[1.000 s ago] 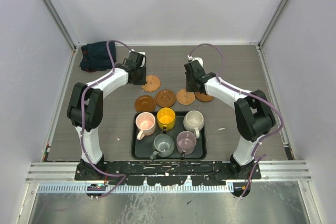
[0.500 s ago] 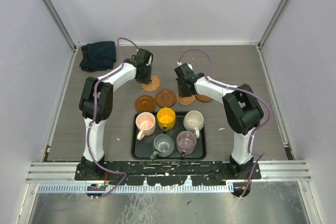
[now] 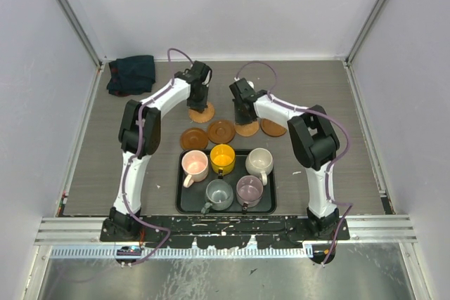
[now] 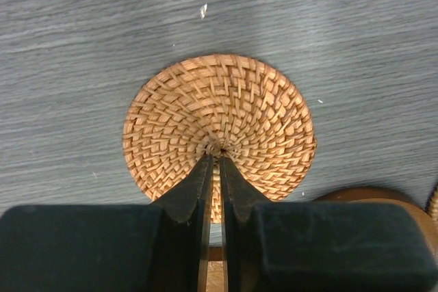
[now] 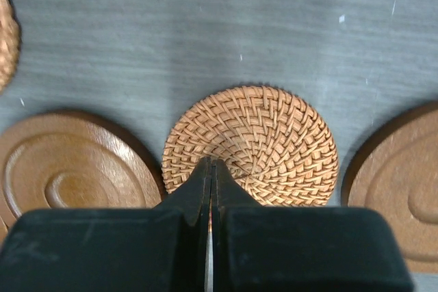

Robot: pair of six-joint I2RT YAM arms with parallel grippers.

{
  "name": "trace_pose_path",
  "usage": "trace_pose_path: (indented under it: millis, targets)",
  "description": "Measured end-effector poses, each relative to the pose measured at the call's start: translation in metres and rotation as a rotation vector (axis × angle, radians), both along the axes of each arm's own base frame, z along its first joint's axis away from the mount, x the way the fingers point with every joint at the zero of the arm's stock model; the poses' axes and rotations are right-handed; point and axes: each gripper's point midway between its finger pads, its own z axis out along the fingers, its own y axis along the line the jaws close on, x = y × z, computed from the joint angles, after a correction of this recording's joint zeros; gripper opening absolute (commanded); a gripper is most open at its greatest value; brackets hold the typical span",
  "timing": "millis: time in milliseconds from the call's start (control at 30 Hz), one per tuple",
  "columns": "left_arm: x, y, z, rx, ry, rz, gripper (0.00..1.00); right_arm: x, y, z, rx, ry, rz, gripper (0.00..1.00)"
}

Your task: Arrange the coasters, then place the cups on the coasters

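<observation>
Coasters (image 3: pixel 221 130) behind the tray (image 3: pixel 181 205): left gripper (image 4: pixel 213 160) and right gripper (image 5: pixel 210 164) both pinched together on woven centres; we press lightly, slide flat, space them.

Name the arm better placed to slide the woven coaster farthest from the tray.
Left. The left gripper, shut, points at the far woven coaster, at its centre; the right gripper is over the other woven coaster, nearer the tray.

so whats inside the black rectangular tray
The black rectangular tray holds five small handled mugs: pale pink, yellow, cream-white, grey-teal, mauve-purple. Its floor beneath each mug is covered.
</observation>
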Motion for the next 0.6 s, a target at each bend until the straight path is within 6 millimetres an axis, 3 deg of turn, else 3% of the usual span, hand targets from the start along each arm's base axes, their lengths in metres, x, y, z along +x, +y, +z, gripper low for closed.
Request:
trace_pose_path:
  millis: [333, 600]
  targets:
    - [0.008, -0.016, -0.002, -0.050, 0.039, -0.028, 0.12, 0.055, 0.008, 0.002, 0.081, -0.025, -0.036, 0.01]
    - [0.028, -0.047, 0.001, -0.158, 0.042, -0.077, 0.14, 0.083, 0.009, 0.004, 0.124, -0.044, -0.049, 0.01]
